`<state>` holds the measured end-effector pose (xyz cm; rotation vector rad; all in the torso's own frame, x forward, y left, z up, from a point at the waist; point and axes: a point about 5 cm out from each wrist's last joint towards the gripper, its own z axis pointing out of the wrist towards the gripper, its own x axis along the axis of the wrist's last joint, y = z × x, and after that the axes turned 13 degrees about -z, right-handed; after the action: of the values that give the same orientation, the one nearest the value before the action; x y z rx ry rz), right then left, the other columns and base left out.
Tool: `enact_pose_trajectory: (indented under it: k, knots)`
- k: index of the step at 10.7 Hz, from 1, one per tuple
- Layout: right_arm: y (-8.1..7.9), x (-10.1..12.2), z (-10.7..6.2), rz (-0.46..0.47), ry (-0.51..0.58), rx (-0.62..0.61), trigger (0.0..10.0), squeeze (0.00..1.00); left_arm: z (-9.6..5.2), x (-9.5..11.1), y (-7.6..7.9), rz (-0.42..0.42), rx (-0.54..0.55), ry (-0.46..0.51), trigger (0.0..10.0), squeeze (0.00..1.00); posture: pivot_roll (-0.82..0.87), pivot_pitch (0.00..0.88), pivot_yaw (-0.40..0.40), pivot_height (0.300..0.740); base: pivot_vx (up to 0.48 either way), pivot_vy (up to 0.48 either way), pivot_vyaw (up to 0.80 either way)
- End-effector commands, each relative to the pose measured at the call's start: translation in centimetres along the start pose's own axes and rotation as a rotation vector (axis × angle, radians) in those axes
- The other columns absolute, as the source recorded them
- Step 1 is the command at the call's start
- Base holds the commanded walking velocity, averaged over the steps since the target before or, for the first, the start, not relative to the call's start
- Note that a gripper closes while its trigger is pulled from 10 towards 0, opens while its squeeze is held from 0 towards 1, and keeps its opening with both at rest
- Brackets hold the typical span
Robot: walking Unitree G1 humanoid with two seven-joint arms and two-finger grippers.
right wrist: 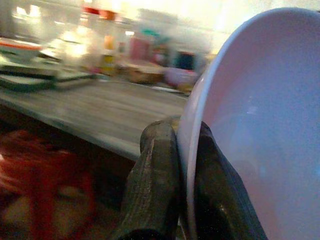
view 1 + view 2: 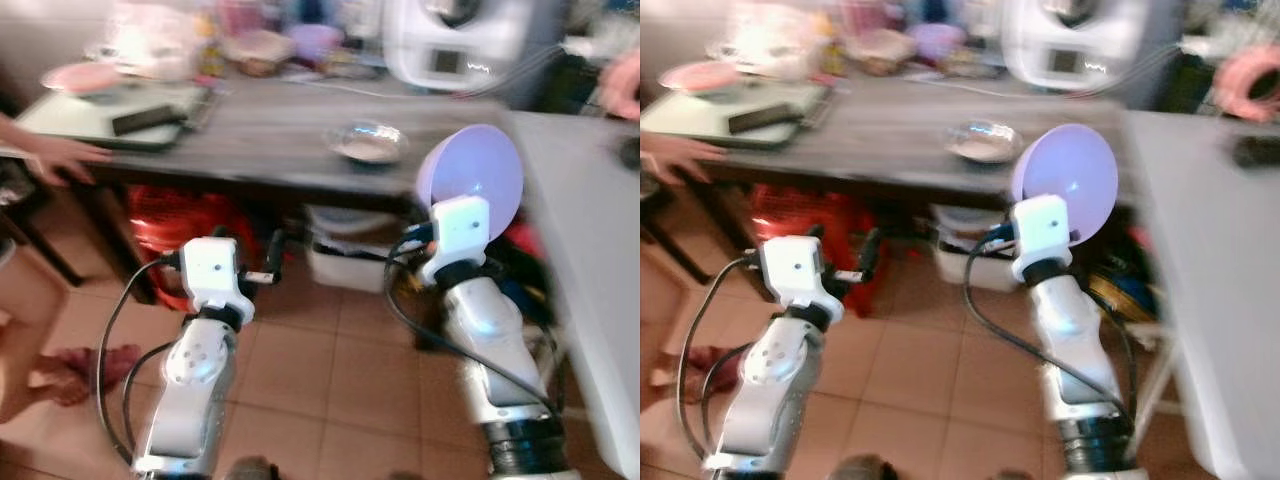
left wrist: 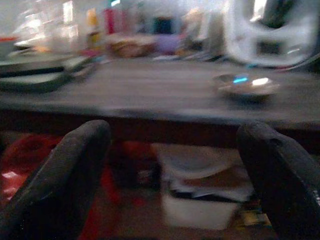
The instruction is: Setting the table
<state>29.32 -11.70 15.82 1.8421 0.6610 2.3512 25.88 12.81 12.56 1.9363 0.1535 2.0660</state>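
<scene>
Lilac bowl (image 2: 470, 168) held on edge in the right claw (image 1: 177, 150), rim pinched between the two black fingers (image 1: 155, 165), hollow side facing the robot. It hangs off the near edge of the dark wood surface (image 2: 270, 140), not touching it, above the edge.

Just beyond the bowl and toward the left claw, a shallow metal dish (image 2: 367, 142) sits on the surface with something pale in it; contents too blurred to name. Bare wood runs from the dish toward the left claw's side.

Left claw (image 3: 175, 175) spread wide, gripping nothing, low in front of the surface edge.

Ahead of the left claw: green tray (image 2: 100, 115) with a dark flat object (image 2: 148, 120) on it. A person's hand (image 2: 65, 155) rests on the edge there.

Far side crowded: white appliance (image 2: 455, 40), jars, bowls, blurred.

Below the surface: red stool (image 2: 185, 225), white bin (image 2: 345, 250), tan tile floor (image 2: 330, 370). A pale surface (image 2: 590, 260) stands beside the right arm.
</scene>
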Motion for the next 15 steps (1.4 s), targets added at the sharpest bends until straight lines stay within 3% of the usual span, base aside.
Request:
enact_pose_trajectory:
  k: [1, 3, 12, 15]
  knots:
    - [0.6, 0.3, 0.1, -0.016, 0.012, -0.009, 10.0, 0.00, 0.2, 0.2, 0.7, 0.003, -0.029, 0.009, 10.0, 0.00, 0.02, 0.048, 0.013, 0.740, 0.382, 0.292, 0.00]
    - [0.6, 0.3, 0.2, -0.019, 0.014, -0.011, 10.0, 0.00, 0.2, 0.2, 1.0, 0.021, -0.049, 0.014, 10.0, 0.00, 0.02, 0.047, 0.014, 0.740, 0.392, 0.276, 0.00]
    - [0.1, 0.4, 0.8, -0.021, 0.023, 0.004, 10.0, 0.00, -0.2, 0.2, 1.6, 0.051, -0.089, 0.014, 10.0, 0.00, 0.03, 0.055, 0.015, 0.740, 0.458, -0.029, 0.00]
    - [-0.2, 0.2, 1.3, -0.003, 0.000, 0.049, 10.0, 0.00, -0.4, 0.1, 1.2, 0.052, -0.049, 0.012, 10.0, 0.00, 0.03, 0.065, 0.013, 0.740, 0.000, 0.000, 0.00]
